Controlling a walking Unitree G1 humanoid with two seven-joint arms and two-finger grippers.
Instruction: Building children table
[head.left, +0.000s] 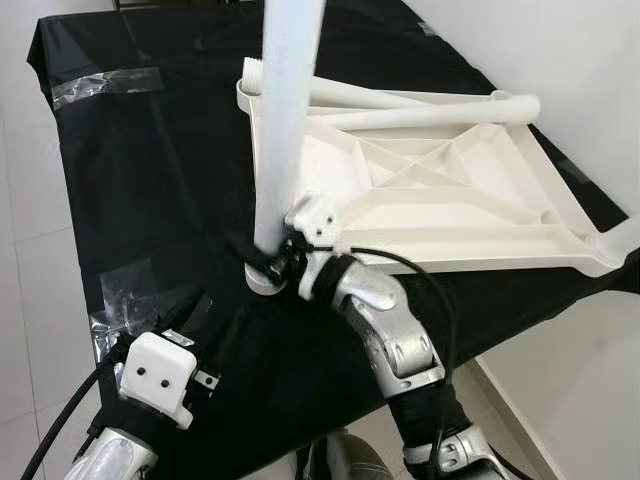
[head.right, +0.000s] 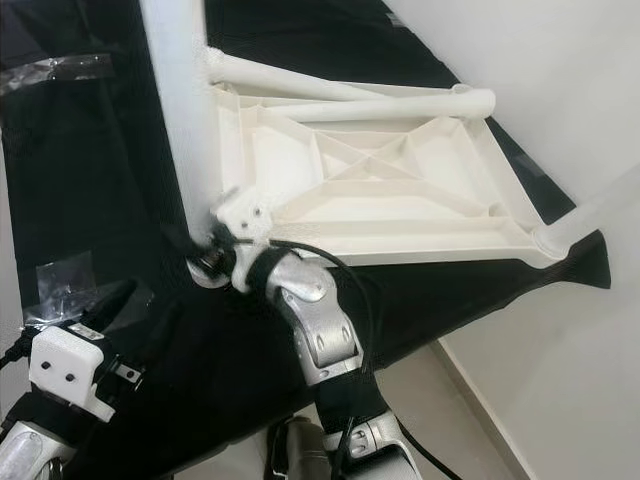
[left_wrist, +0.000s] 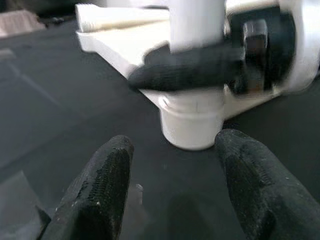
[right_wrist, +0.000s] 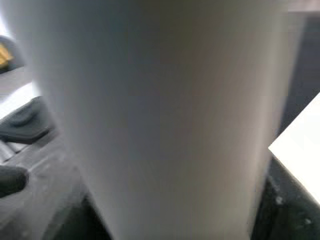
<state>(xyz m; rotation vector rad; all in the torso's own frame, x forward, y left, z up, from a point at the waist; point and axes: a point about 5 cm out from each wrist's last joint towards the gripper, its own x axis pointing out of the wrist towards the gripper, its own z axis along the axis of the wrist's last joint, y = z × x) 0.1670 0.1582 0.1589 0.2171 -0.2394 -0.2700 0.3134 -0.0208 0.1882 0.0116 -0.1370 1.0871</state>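
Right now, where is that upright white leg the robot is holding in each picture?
Left eye: leg, top centre, standing at the tabletop's near corner.
Right eye: leg, upper left.
Left wrist: its base beyond the left gripper.
Right wrist: close-up.
Shared landmark: right gripper clamping the leg.

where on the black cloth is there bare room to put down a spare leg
Free: the wide strip of black cloth left of the upside-down tabletop, between the two tape patches. Crowded: the near corner, where the right hand grips the upright leg and the left hand hovers, open.
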